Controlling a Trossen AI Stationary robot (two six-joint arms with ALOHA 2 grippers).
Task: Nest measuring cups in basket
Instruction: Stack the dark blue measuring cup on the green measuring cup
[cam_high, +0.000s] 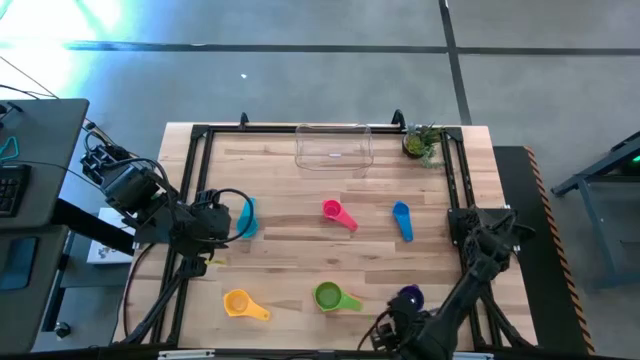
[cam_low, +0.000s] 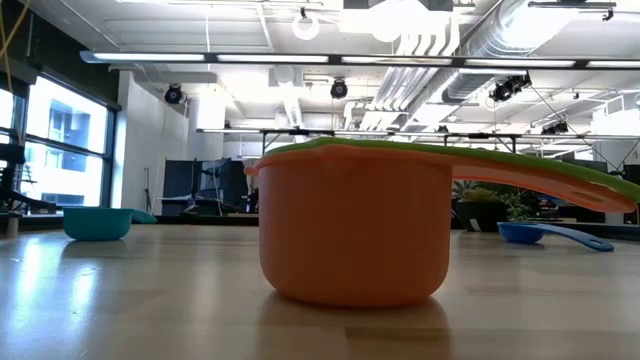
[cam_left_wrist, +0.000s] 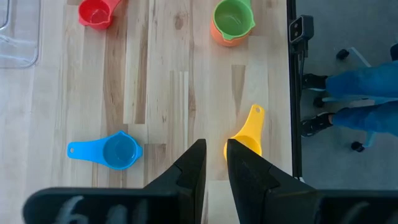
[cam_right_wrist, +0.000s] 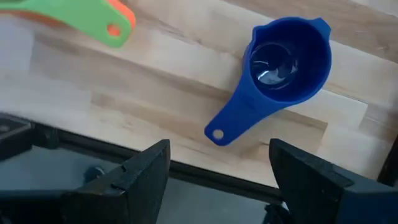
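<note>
I am holding the right gripper (cam_right_wrist: 217, 180) with its jaws spread wide over the table's near edge, pinching nothing, the dark blue cup (cam_right_wrist: 287, 62) lying mouth-up just beyond the fingertips, handle pointing back at them. In the high view that cup (cam_high: 409, 296) is sitting at about 5 o'clock on the table. I am keeping the left gripper (cam_left_wrist: 216, 165) almost pressed together and empty at 9 o'clock, beside the teal cup (cam_high: 246, 216). The clear basket (cam_high: 334, 147) is waiting empty at 12 o'clock, well apart from every cup; the pink cup (cam_high: 335, 211) and light blue cup (cam_high: 402, 218) are lying mid-table, the yellow cup (cam_high: 240, 303) and green cup (cam_high: 329, 296) along the near edge. To do this well, I judge I should be centring the jaws across the dark blue cup's rim before closing, since it is lying so near the table's edge.
</note>
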